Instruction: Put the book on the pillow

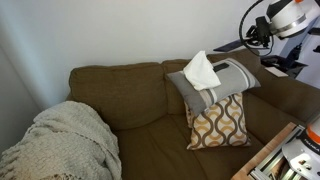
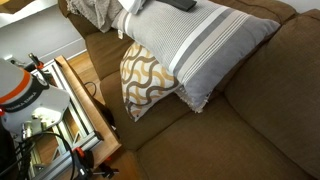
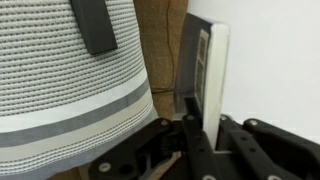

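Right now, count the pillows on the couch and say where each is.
2. The grey striped pillow leans on the couch back; the gold patterned pillow stands beneath it on the seat. The blanket may hide more.

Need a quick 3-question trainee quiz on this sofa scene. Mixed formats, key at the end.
1. True or false: the patterned pillow lies on top of the striped pillow.
2. What lies at the end of the sofa away from the pillows? A) a laptop B) a blanket C) a bag
3. In the wrist view, what stands between the fingers of the tool?

Key
1. False: the striped pillow rests over the patterned one.
2. B
3. The book, held upright beside the striped pillow.
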